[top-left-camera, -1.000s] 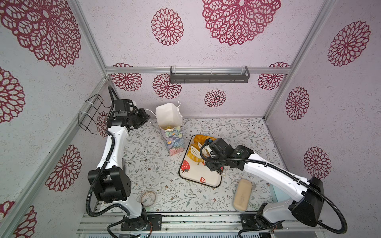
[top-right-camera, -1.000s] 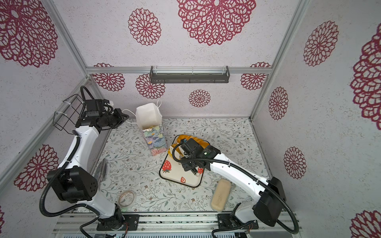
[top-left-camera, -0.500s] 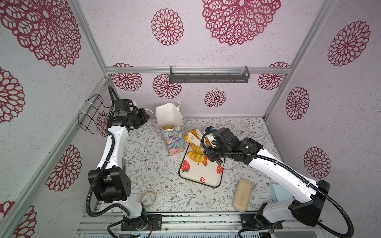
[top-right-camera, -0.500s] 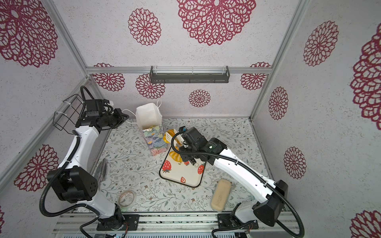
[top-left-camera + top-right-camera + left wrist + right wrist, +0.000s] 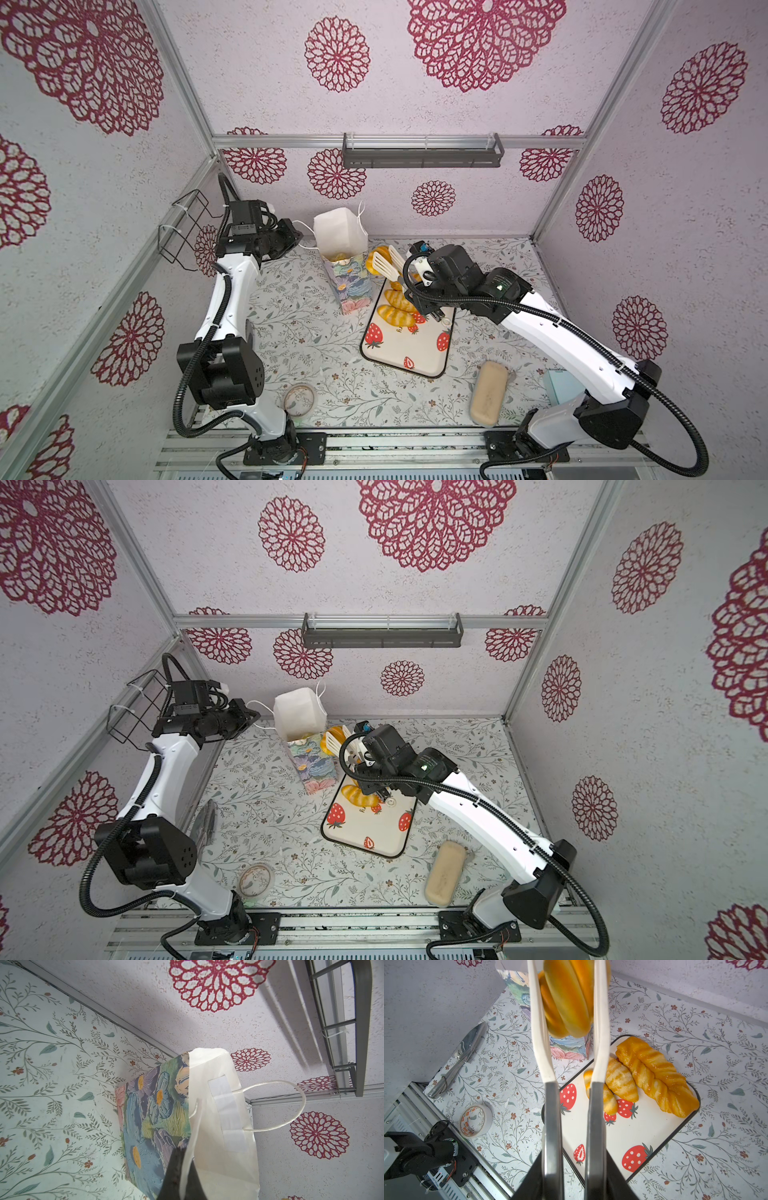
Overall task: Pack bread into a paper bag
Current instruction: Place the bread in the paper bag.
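In both top views we find the paper bag (image 5: 347,274) standing open on the worktop (image 5: 291,332) near the back wall, just beside the strawberry tray (image 5: 405,353). The left pincer (image 5: 296,240) sits near the bag's mouth. White tongs (image 5: 380,266) carry a golden roll (image 5: 379,251), raised just beside the bag's rim. Two striped rolls (image 5: 395,316) lie on the tray. A beige block (image 5: 488,392) and a tape roll (image 5: 299,399) lie near the front edge.

From the left wrist we see that pincer clenched on the bag's white cord handle (image 5: 192,1124).

From the right wrist we see the right pincer (image 5: 574,1188) clenched on the tongs' metal handles, the blades gripping the roll in the air. On the tray lie the striped rolls and a long twisted loaf (image 5: 658,1076). A cake knife (image 5: 460,1053) lies by the wall.
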{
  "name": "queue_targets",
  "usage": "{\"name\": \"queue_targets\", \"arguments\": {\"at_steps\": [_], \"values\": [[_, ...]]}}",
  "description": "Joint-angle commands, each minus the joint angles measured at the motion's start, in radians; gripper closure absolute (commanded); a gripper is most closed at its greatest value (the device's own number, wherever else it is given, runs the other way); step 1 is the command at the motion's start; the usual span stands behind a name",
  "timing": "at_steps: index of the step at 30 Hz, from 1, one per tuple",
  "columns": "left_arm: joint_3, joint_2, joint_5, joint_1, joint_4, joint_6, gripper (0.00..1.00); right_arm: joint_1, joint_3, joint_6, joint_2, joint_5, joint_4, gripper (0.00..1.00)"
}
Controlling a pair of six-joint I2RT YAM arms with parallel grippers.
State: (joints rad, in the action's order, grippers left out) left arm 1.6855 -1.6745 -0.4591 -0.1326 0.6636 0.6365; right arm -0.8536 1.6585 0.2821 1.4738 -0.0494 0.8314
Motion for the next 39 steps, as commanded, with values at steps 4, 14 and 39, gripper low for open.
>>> {"name": "queue_targets", "arguments": {"at_steps": [4,14,39], "values": [[-0.011,-0.008,0.000,-0.001,-0.014,-0.005,1.00,0.004,0.109,-0.044,0.033,0.006,-0.049,0.63],[-0.012,-0.008,0.000,-0.001,-0.014,-0.006,1.00,0.004,0.286,-0.089,0.154,0.037,-0.055,0.63],[-0.010,-0.006,0.002,-0.001,-0.012,-0.008,1.00,0.069,0.867,-0.116,0.591,0.136,0.065,0.62]]}}
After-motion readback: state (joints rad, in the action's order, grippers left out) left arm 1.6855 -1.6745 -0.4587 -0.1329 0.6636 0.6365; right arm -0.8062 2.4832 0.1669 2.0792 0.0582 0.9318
